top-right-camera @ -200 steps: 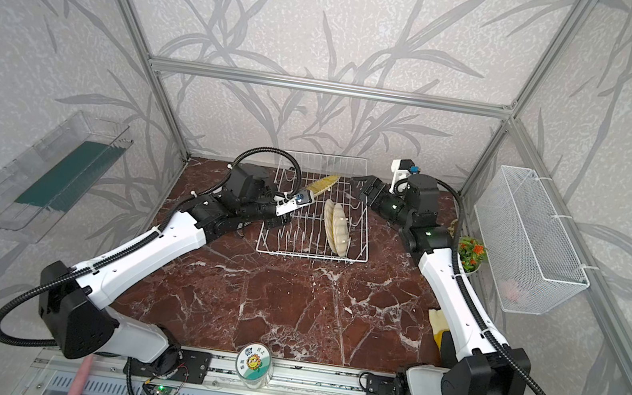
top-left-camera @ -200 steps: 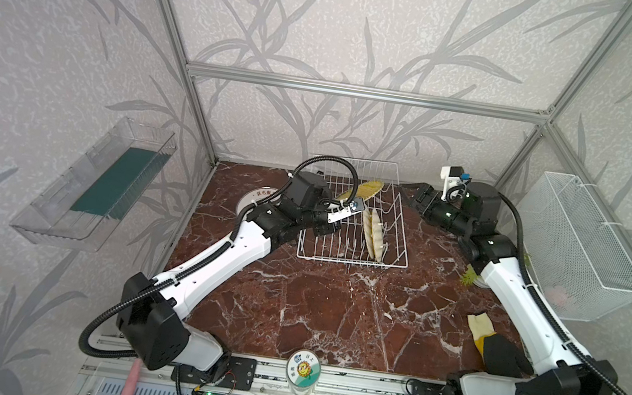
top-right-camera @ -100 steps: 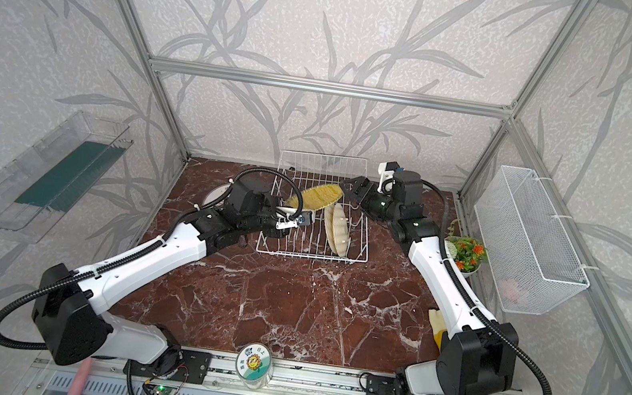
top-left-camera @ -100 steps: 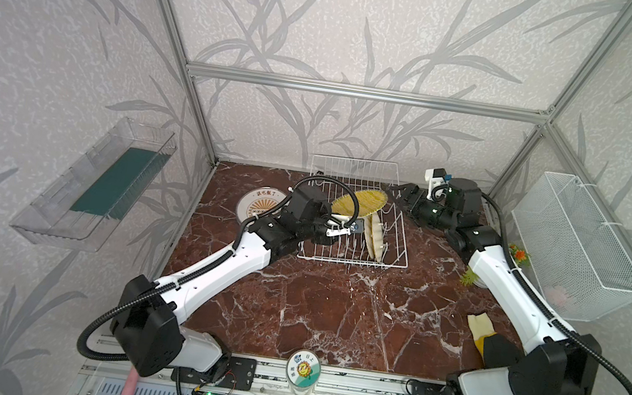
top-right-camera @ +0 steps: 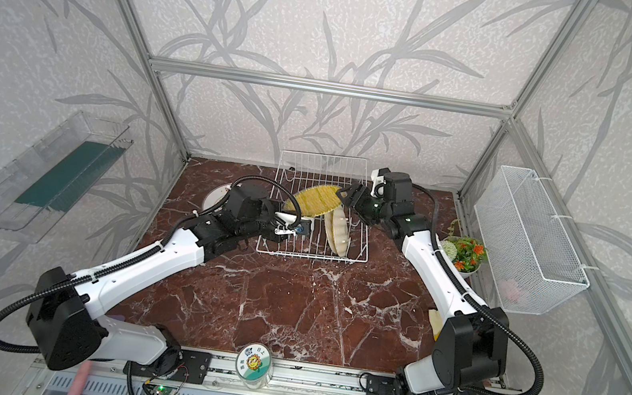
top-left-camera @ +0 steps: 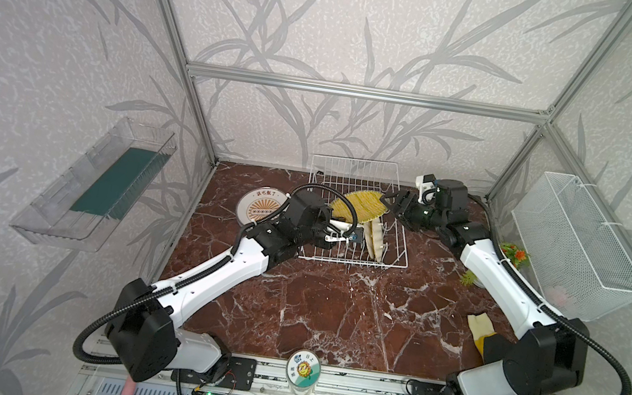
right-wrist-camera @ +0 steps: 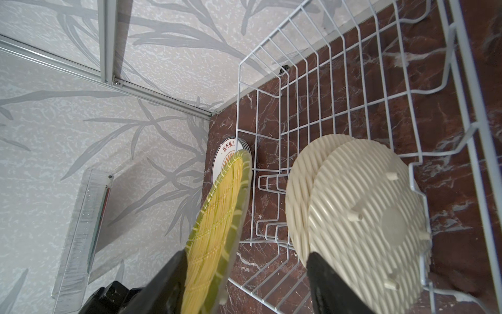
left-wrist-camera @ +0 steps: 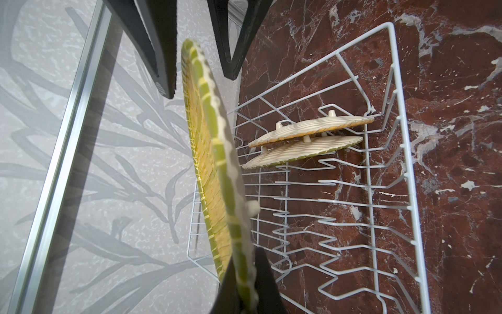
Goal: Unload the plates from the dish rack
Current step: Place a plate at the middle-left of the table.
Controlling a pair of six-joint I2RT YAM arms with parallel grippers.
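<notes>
1. One woven plate (left-wrist-camera: 217,152) hangs over the dish rack (top-left-camera: 355,261), its rim pinched by the left gripper (left-wrist-camera: 245,282).
2. The right gripper (right-wrist-camera: 245,255) straddles the opposite rim, jaws apart; it should close squarely before the left lets go.
3. Two more plates (right-wrist-camera: 353,217) lean in the rack.

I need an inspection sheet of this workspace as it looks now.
Surface: red marble tabletop, no spill seen.
Job's things: one woven plate held above the dish rack; two woven plates on edge inside; white plates stacked beside it.
Clutter: tin at front edge; flower bowl, glove-like thing at right.
Grippers: left gripper shut on the held plate; right gripper open astride its far rim.
Cables: black hose arcs near the rack.
Surroundings: clear tray, mesh basket on side walls.
</notes>
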